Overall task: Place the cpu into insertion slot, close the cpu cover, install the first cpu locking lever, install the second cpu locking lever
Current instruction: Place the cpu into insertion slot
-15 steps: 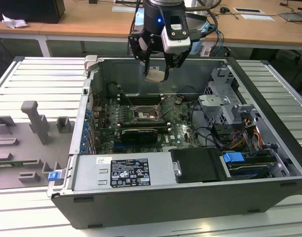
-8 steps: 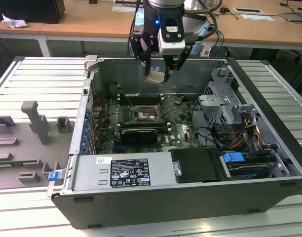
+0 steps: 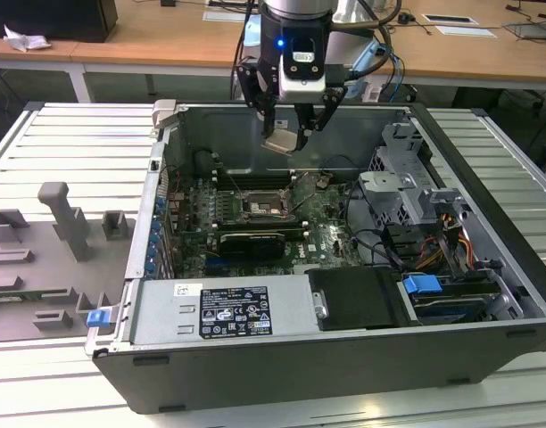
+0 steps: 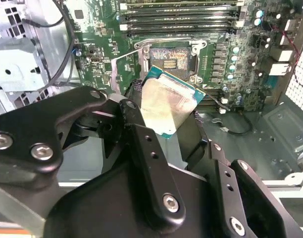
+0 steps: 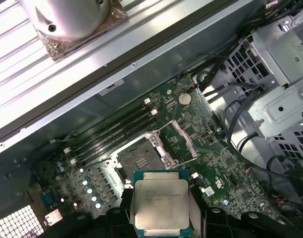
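My pincer [image 3: 285,138] is clamped on the one cpu [image 3: 280,141], one of its two black fingers [image 4: 141,144] pressed against each opposite edge of the chip, so the gap between them is just the chip's width. In both wrist views the cpu [image 5: 160,203] shows its pale metal top, held slightly tilted in the air above the green motherboard [image 5: 211,171] and touching nothing else. I count one insertion slot [image 5: 136,161], a dark square lying bare just ahead of the chip. Its single cpu cover [image 5: 190,144] is swung up and open beside it. The board sits inside one open computer case [image 3: 282,357], which lies on the ribbed metal table [image 3: 41,143].
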Tool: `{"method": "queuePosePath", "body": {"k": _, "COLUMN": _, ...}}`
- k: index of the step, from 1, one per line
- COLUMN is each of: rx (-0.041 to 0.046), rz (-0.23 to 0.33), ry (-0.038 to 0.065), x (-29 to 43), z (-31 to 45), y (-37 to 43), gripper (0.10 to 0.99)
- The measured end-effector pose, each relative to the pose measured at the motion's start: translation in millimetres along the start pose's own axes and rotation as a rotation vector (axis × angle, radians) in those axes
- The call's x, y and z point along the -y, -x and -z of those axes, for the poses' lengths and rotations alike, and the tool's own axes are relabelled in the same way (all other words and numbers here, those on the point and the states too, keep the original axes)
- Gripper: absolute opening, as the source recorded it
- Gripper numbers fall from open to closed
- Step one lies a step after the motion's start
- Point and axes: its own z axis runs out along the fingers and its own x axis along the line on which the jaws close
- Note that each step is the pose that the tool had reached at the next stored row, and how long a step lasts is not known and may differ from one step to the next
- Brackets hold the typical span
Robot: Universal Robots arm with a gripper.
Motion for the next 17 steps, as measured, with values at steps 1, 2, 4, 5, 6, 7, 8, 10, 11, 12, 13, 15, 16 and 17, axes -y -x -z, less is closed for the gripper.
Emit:
{"method": "queuePosePath", "body": {"k": 1, "rx": 0.0006, "rz": -0.006, "ry": 0.000, "x": 0.0, "z": -0.3, "y": 0.0, "gripper": 0.529}}
{"method": "queuePosePath", "body": {"k": 2, "rx": 0.0011, "rz": -0.010, "ry": 0.000, "x": 0.0, "z": -0.4, "y": 0.0, "gripper": 0.529}}
{"method": "queuePosePath", "body": {"k": 4, "rx": 0.0022, "rz": -0.022, "ry": 0.001, "x": 0.0, "z": -0.7, "y": 0.1, "gripper": 0.529}}
{"method": "queuePosePath", "body": {"k": 5, "rx": 0.0033, "rz": -0.033, "ry": 0.001, "x": 0.1, "z": -0.9, "y": 0.1, "gripper": 0.529}}
{"method": "queuePosePath", "body": {"k": 6, "rx": 0.0039, "rz": -0.039, "ry": 0.001, "x": 0.1, "z": -0.9, "y": 0.1, "gripper": 0.529}}
{"method": "queuePosePath", "body": {"k": 7, "rx": 0.0044, "rz": -0.045, "ry": 0.001, "x": 0.1, "z": -1.0, "y": 0.1, "gripper": 0.529}}
{"method": "queuePosePath", "body": {"k": 8, "rx": 0.0050, "rz": -0.051, "ry": 0.001, "x": 0.1, "z": -1.1, "y": 0.1, "gripper": 0.529}}
{"method": "queuePosePath", "body": {"k": 10, "rx": 0.0058, "rz": -0.059, "ry": 0.002, "x": 0.1, "z": -1.2, "y": 0.1, "gripper": 0.529}}
{"method": "queuePosePath", "body": {"k": 11, "rx": 0.0061, "rz": -0.061, "ry": 0.002, "x": 0.1, "z": -1.3, "y": 0.1, "gripper": 0.529}}
{"method": "queuePosePath", "body": {"k": 12, "rx": 0.0063, "rz": -0.064, "ry": 0.002, "x": 0.1, "z": -1.3, "y": 0.1, "gripper": 0.529}}
{"method": "queuePosePath", "body": {"k": 13, "rx": 0.0066, "rz": -0.067, "ry": 0.002, "x": 0.1, "z": -1.4, "y": 0.1, "gripper": 0.529}}
{"method": "queuePosePath", "body": {"k": 15, "rx": 0.0072, "rz": -0.073, "ry": 0.002, "x": 0.1, "z": -1.5, "y": 0.1, "gripper": 0.529}}
{"method": "queuePosePath", "body": {"k": 16, "rx": 0.0075, "rz": -0.076, "ry": 0.002, "x": 0.1, "z": -1.6, "y": 0.1, "gripper": 0.529}}
{"method": "queuePosePath", "body": {"k": 17, "rx": 0.0082, "rz": -0.083, "ry": 0.002, "x": 0.1, "z": -1.7, "y": 0.1, "gripper": 0.529}}
